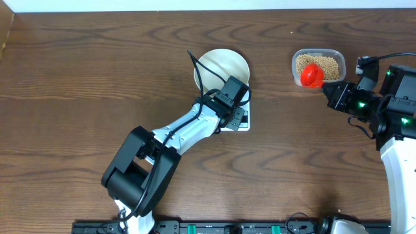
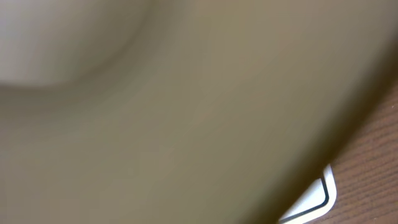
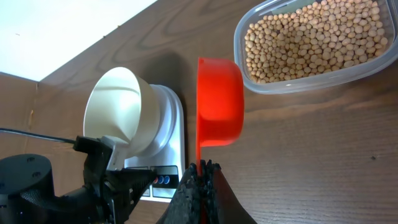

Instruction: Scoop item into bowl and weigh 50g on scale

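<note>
Small round tan-yellow beans (image 1: 325, 64) fill a clear plastic tub (image 1: 296, 60) near the brown wooden table's (image 1: 97, 78) far right edge. Right gripper (image 3: 200, 169) fingers pinch a red plastic scoop (image 3: 219, 102) by its handle, just beside the tub. Left gripper (image 1: 234, 91) is closed beside the round off-white bowl (image 1: 218, 65), on the white rectangular scale (image 3: 178, 140) mid-table.
</note>
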